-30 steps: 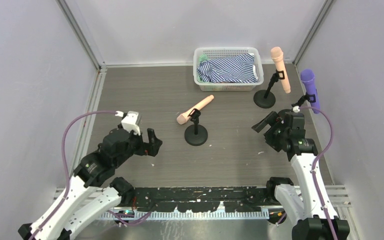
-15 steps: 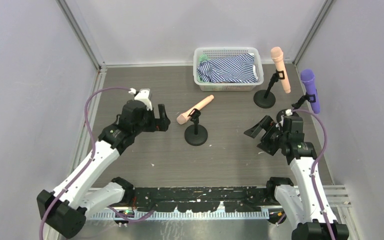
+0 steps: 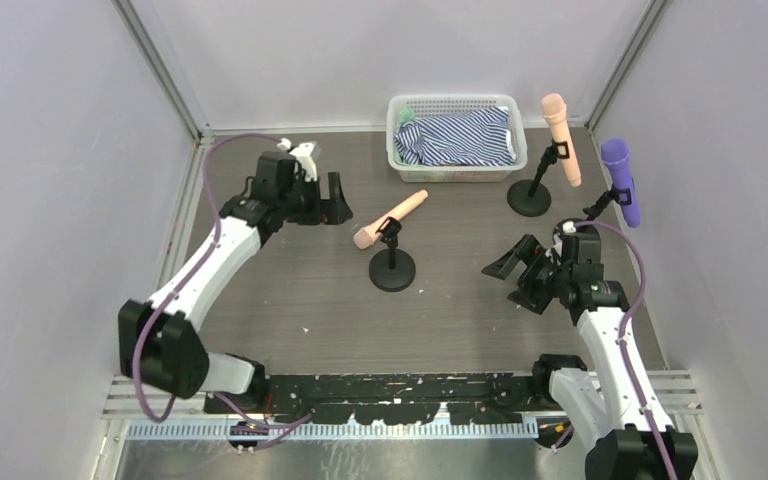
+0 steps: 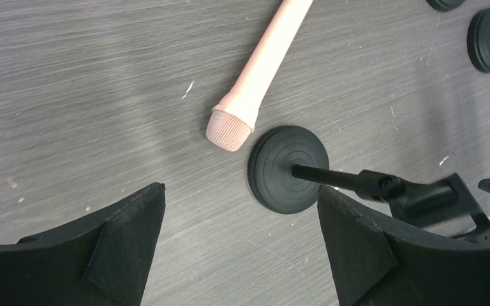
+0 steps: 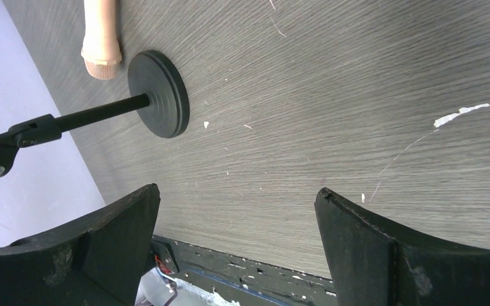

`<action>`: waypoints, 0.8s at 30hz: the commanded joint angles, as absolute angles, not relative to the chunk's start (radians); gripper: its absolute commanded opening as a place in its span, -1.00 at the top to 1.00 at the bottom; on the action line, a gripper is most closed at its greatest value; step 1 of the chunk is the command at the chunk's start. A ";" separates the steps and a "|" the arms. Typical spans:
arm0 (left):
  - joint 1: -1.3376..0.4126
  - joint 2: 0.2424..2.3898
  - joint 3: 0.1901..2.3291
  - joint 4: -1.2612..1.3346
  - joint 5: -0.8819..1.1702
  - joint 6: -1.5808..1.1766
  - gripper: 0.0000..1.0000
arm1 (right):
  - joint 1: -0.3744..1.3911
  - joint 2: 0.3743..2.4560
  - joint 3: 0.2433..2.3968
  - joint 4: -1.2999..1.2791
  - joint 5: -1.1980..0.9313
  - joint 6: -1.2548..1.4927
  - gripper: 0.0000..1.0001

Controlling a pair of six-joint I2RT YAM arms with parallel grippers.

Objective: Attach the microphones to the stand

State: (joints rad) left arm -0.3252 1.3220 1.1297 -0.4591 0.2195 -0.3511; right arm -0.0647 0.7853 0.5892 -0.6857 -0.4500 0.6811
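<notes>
Peach-pink microphone (image 3: 390,219) logged flat on table (image 3: 310,290), head just beside centre stand (image 3: 392,262) base. Found left gripper (image 3: 334,200) spread apart, empty, to its left; right gripper (image 3: 507,277) likewise, near right.

A robotics lab test cell, not a home or shop. Plain pale walls (image 3: 60,150) close in the left, far and right sides, joined at the far corners by bare aluminium posts (image 3: 160,70). The floor of the cell is a grey wood-grain table (image 3: 290,300), scratched and flecked white, as both wrist views show close up. Two white-and-black arms, left (image 3: 200,275) and right (image 3: 610,340), are fixed to a black rail (image 3: 400,385) at the near edge, with a purple cable (image 3: 230,139) looping off the left one. The only contents are staged props: a basket (image 3: 455,103) of striped cloth (image 3: 460,138) at the far side, and microphones on small black stands.
</notes>
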 commanded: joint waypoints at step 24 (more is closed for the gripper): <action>-0.481 1.964 1.644 -0.560 0.268 -0.054 -0.68 | -0.060 0.828 0.561 -0.612 -0.558 0.642 -0.89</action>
State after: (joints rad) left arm -0.4400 1.9274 1.5719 -0.4969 0.3046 -0.1448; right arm -0.0647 0.8257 0.5610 -0.6434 -0.5259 0.6559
